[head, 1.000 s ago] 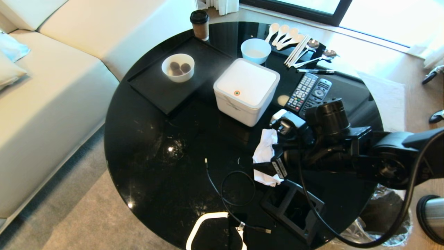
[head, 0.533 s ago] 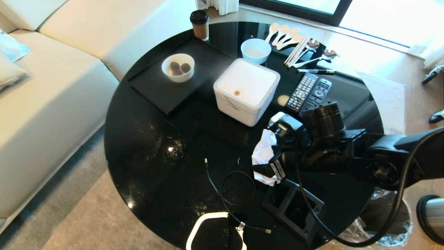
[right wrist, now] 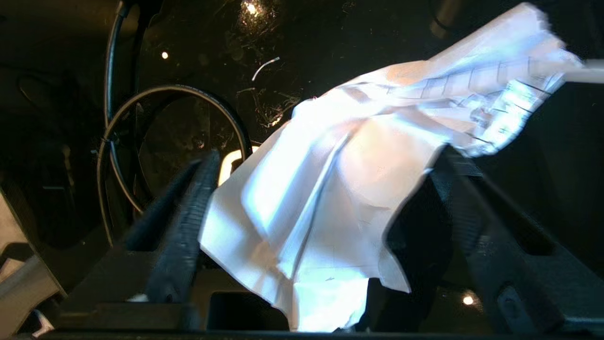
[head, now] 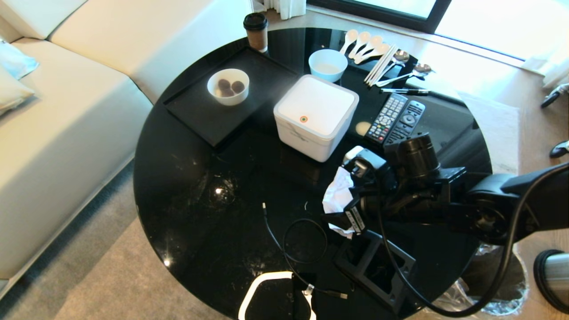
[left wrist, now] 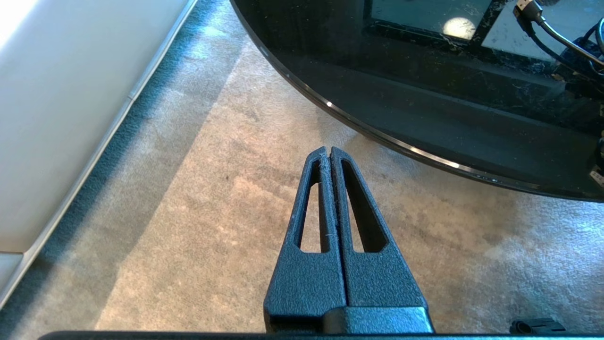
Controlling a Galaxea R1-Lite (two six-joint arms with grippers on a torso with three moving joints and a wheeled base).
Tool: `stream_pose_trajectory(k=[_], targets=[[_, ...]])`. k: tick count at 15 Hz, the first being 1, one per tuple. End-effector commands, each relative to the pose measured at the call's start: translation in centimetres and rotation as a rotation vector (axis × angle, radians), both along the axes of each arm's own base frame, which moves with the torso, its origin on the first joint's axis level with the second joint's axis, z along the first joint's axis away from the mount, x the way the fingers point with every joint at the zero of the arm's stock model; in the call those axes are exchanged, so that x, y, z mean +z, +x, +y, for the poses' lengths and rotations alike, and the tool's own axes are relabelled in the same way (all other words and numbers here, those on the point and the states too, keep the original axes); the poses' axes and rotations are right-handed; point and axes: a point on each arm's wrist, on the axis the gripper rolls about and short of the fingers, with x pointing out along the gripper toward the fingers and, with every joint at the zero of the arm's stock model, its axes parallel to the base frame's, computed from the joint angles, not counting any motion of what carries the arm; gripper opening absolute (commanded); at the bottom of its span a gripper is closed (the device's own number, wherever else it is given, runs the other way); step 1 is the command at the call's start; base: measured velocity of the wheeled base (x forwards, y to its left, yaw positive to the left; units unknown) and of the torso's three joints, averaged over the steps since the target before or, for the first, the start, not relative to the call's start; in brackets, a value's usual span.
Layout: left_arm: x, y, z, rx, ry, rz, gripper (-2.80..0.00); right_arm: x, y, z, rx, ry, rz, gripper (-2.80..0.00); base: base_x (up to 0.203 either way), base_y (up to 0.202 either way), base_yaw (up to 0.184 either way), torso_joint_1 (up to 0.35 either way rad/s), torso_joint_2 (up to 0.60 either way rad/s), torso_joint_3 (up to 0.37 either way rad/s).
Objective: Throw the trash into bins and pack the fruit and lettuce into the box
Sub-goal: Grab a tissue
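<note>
Right tool (right wrist: pixel 325 160), slightly lower than before, gaping astride crumpled tissue (head: pixel 338 195) elongated toward box (head: pixel 316 116).

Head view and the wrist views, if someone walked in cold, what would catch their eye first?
Probably the crumpled white tissue near the front right of the round black table, with the right gripper open, its fingers either side of it. Next, the white box mid-table, lid closed, beside a black tray carrying a bowl. The left gripper is shut, over the carpet off the table's edge.
</note>
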Motion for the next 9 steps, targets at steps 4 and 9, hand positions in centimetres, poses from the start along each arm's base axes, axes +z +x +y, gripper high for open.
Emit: stream_pose_trajectory(k=[4,9], targets=[[0.0,0.01,0.0,0.0,0.001,0.002,-2.8,-0.11,-0.01,0.03,0.003,-0.003,0.002,-2.8,0.0,0.0,0.0,0.0,0.0,0.0],[0.0,0.01,0.0,0.001,0.001,0.002,-2.8,0.05,-0.07,-0.01,0.002,-0.001,-0.002,-2.8,0.0,0.0,0.0,0.0,0.0,0.0]])
